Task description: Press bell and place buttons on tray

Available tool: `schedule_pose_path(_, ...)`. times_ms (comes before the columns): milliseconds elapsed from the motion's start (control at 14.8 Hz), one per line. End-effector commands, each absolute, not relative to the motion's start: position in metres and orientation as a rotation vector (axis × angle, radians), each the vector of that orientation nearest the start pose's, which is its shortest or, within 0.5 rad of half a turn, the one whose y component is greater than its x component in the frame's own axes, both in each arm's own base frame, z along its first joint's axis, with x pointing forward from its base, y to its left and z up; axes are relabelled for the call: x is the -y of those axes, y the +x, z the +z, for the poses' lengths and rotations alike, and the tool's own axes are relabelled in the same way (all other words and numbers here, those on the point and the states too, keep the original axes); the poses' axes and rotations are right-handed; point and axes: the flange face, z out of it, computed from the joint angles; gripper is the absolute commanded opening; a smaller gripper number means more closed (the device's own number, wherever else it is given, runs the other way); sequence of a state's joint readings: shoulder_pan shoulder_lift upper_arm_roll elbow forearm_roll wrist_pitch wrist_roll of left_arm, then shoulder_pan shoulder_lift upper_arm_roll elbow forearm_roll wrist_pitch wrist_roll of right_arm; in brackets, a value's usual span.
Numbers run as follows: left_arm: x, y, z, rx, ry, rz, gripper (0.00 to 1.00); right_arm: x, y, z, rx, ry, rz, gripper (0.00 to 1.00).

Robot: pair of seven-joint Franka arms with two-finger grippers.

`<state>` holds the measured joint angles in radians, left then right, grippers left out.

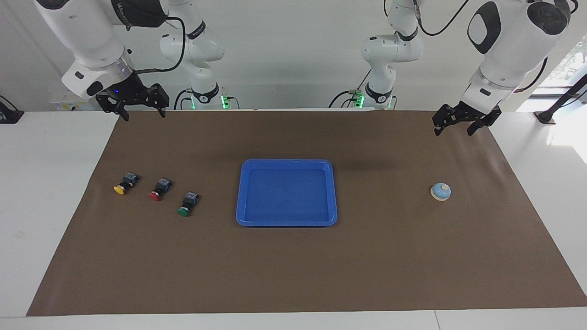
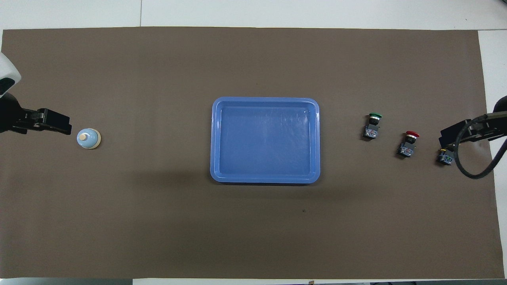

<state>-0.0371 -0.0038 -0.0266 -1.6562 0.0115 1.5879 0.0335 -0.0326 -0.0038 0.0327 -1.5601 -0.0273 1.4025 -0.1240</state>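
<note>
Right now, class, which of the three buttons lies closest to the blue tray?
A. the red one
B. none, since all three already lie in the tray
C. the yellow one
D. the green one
D: the green button lies on the brown mat right beside the tray, with the red button and then the yellow button farther toward the right arm's end of the table.

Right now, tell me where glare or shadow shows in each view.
Facing view: bright daylight washes out the table's edge at the left arm's end, and a soft shadow lies on the brown mat just robot-side of the tray. Overhead view: faint sheen on the tray's floor; a dim shadow borders its robot-side rim.
</note>
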Motion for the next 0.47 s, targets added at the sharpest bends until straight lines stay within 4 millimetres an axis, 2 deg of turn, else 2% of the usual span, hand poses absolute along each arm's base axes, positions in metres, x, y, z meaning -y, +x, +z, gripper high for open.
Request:
schedule_pose_path(0, 0.0358, 0.5479, 0.5896, -0.144, -3.139, 0.087, 1.00, 0.0065, 0.5314, 0.6184, 0.210, -3.145, 0.270, 1.00)
schedule_pose_path(270, 0.0416, 0.5469, 0.5887, -0.163, -3.138, 0.077, 1.00, 0.0065, 0.5314, 0.6184, 0.210, -3.145, 0.270, 1.00)
schedule_pose_path(405, 0.0365, 0.5466, 0.5878, -0.154, -3.137, 0.075, 1.00, 0.0065, 0.5314, 0.6184, 0.210, -3.145, 0.270, 1.00)
